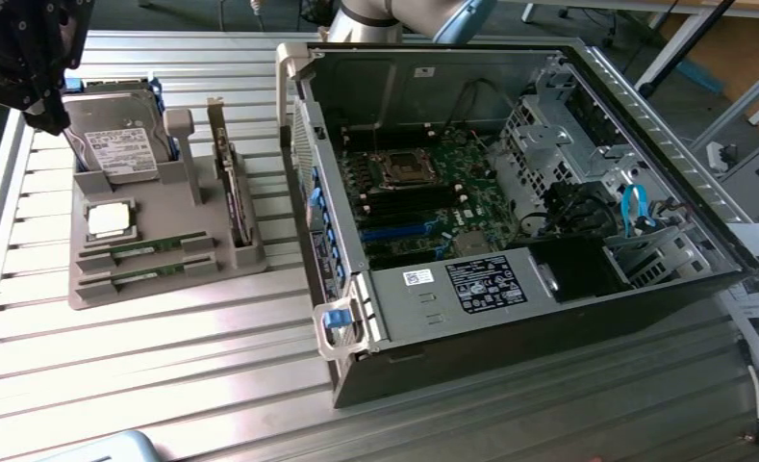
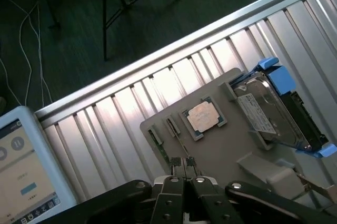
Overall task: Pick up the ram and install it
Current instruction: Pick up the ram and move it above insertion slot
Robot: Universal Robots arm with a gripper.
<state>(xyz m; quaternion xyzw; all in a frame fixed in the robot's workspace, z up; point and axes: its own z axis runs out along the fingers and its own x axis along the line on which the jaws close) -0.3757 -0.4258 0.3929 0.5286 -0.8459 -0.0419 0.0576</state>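
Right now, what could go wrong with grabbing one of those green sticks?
The gripper is shut above the two green sticks; lowering like that might press on one instead of straddling it. The sticks sit close together, so it might catch both. The square chip lies right beside them and could be bumped.

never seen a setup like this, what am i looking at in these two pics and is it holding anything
This is a robot arm working at a metal table. One picture comes from a camera standing off the arm. The other comes from a camera on its wrist, looking past the tool. On the table stand an open computer case and a grey tray. The tray carries a hard drive, a processor chip, an upright expansion card and two ram sticks, side by side. The tool is shut and holds nothing that I can see.
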